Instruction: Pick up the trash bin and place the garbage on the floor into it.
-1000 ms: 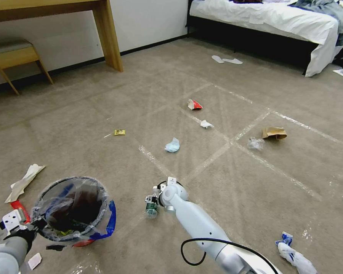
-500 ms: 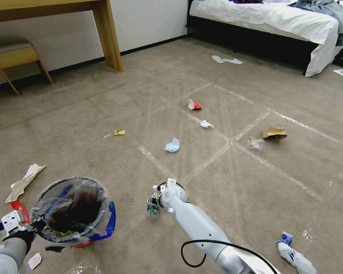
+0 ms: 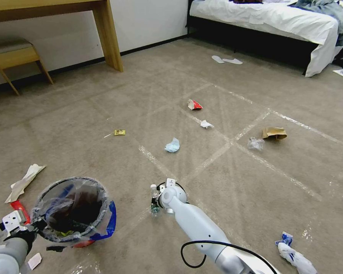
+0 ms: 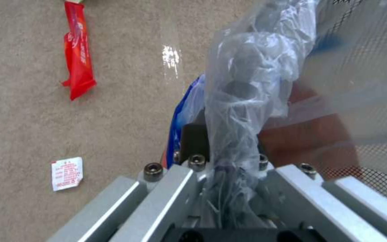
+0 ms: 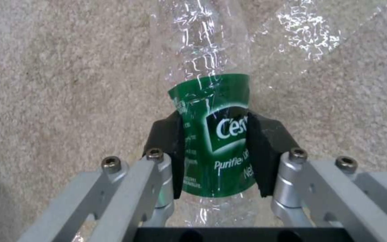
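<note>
Right gripper (image 5: 213, 148) has its black pads squeezed onto the clear plastic bottle with green label (image 5: 213, 134) above the beige carpet (image 3: 225, 182); left gripper (image 4: 222, 168) pinches the plastic-lined mesh bin's (image 3: 74, 207) rim.

Matt short-pile carpet floor (image 3: 84, 125) with glossy tape strips, crinkled clear plastic bin liner (image 4: 247, 84), glossy-labelled clear plastic bottle (image 5: 213, 134), brushed metal gripper links.

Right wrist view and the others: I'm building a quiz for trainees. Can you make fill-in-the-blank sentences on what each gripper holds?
1. The right gripper is shut on a clear bottle with a ____ label.
2. The left gripper clamps the trash bin by its ____-lined rim.
3. The blue mask lies on the ____.

Missing words: green; plastic; floor
</note>
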